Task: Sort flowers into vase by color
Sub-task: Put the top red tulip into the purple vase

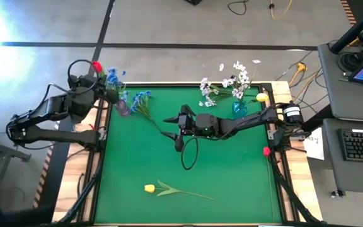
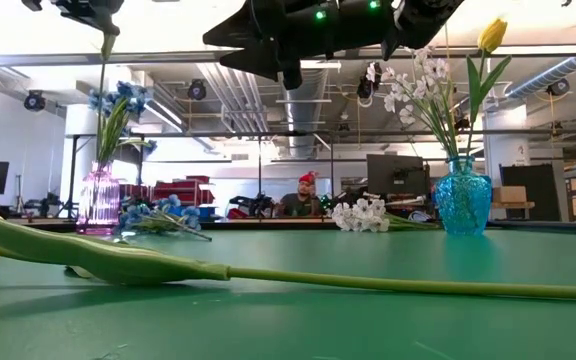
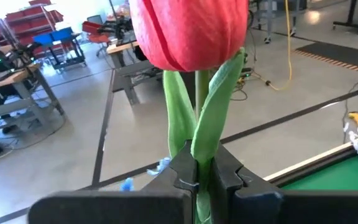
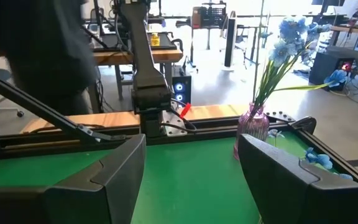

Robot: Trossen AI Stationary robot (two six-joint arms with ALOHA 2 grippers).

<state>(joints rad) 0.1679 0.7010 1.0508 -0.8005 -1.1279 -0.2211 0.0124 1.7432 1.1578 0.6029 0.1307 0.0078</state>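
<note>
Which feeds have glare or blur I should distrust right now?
High view: glare washes out the floor at upper left. Low view: the yellow tulip fills the foreground, soft; ceiling backlight silhouettes the right end effector. Left wrist view: the red tulip is clear, room behind soft. Right wrist view: windows blown out.

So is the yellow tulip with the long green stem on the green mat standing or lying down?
Lying flat: the yellow tulip rests on the green mat, outside any vase.
</note>
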